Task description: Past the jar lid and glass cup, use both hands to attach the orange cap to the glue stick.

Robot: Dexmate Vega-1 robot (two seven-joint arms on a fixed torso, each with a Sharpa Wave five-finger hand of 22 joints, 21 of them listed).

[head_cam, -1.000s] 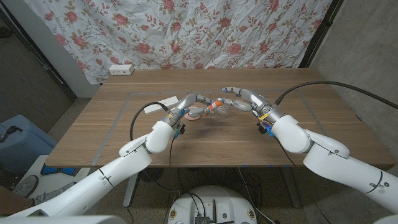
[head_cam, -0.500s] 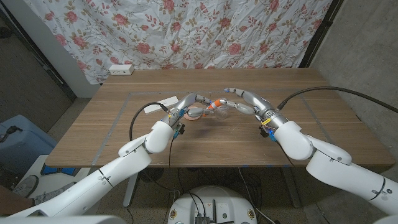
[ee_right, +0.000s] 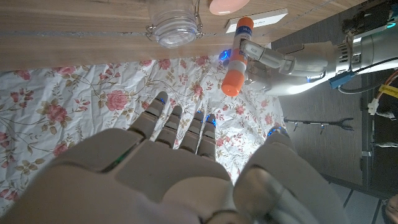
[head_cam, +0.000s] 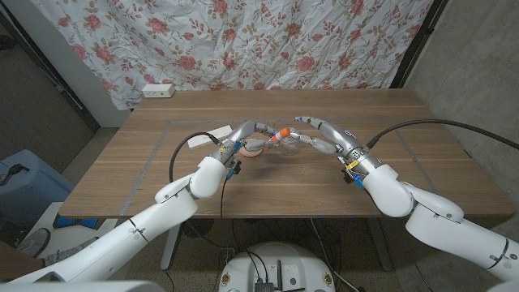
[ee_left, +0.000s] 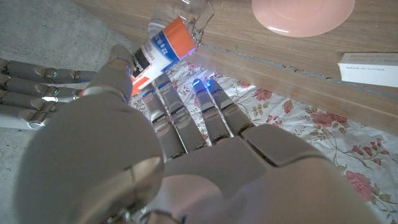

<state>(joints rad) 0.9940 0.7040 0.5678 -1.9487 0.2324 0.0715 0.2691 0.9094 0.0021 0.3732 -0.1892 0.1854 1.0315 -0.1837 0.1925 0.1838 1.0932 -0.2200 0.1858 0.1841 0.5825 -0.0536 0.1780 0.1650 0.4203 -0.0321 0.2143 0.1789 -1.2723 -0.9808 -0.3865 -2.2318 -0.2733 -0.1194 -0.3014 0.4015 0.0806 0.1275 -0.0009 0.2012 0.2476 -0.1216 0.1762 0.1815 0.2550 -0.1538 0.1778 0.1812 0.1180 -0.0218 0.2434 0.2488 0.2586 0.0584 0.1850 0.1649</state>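
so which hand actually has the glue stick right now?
The left hand: it holds the glue stick off the table, its orange cap already on. The right hand has fingers spread and holds nothing, close beside it.

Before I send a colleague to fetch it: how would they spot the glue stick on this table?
Look to the middle of the wooden table, where the two arms meet above a glass jar and a pink lid. The left robot hand holds the glue stick in the air: a white tube with orange ends, the only thing off the table.
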